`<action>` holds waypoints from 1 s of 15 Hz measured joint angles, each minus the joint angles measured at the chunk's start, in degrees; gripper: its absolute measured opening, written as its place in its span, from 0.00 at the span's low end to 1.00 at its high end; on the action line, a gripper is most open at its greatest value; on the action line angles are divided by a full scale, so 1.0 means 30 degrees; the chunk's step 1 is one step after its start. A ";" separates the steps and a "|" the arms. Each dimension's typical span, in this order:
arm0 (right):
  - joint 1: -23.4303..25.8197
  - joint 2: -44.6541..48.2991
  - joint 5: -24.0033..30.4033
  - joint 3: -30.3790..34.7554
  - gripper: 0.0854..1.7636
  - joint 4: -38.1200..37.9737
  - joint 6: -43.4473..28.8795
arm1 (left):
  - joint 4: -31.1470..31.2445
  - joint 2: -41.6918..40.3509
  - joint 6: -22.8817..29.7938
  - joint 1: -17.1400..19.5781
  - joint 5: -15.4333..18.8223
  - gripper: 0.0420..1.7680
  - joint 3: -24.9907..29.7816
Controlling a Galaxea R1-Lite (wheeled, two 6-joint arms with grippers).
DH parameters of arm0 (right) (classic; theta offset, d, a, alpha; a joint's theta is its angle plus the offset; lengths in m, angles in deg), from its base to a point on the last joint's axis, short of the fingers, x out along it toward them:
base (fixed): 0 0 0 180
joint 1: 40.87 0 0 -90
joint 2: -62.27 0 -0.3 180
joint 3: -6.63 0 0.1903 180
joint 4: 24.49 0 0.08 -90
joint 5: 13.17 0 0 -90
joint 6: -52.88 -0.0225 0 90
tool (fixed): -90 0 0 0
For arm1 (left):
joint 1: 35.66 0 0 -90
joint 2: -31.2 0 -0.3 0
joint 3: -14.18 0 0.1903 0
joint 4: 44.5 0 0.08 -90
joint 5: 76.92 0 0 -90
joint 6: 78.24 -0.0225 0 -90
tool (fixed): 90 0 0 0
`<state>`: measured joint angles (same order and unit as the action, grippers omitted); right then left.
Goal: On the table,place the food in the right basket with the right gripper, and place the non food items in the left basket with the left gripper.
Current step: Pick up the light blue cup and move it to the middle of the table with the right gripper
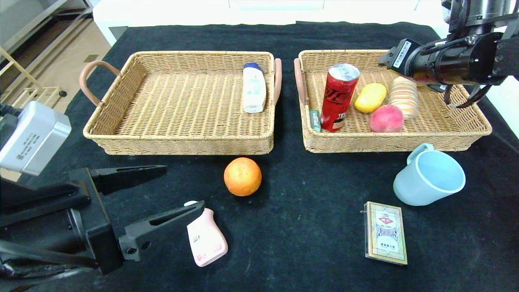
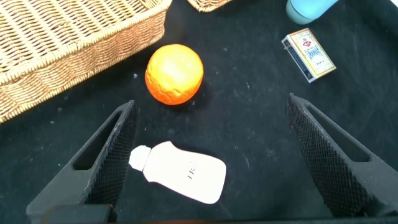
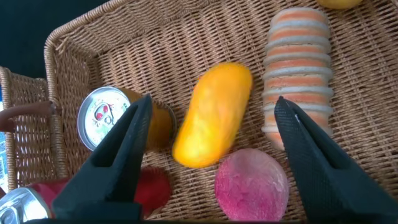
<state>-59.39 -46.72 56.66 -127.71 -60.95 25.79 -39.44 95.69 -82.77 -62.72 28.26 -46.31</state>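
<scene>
Both tools spread, empty | right tool (image 3: 211, 149) over mango (image 3: 212, 115) | left tool (image 2: 211, 155) above pink bottle (image 2: 180, 171)

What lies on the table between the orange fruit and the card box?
Only bare black tablecloth lies between the round orange fruit and the flat card box, as the head view shows.

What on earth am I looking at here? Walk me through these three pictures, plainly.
A two-armed robot is sorting a table. One picture comes from its head, the other two from cameras on its wrists. The left gripper hangs open over a pink bottle, with an orange nearby. The right gripper is open above the right basket, over a yellow fruit, a peach, a striped roll and a red can. The left basket holds a white bottle. A blue cup and a card box lie on the table. Neither gripper holds anything.
</scene>
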 joint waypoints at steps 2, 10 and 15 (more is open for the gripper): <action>-0.0118 0.0093 0.0000 0.0138 0.85 -0.0081 0.0000 | -0.0008 0.0000 0.0000 0.0000 0.0004 0.97 0.0028; -0.0809 0.3665 -0.0366 0.4669 0.92 -0.2040 0.0744 | -0.0016 0.0102 -0.0033 -0.0020 0.0028 0.97 0.0065; -0.0939 0.6128 -0.0394 0.6286 0.94 -0.5896 0.1109 | 0.0028 0.0175 -0.0122 -0.0053 0.0020 0.97 0.0102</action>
<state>-62.20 -28.33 55.48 -108.85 -78.64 29.12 -39.35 96.22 -83.14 -62.88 28.32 -46.01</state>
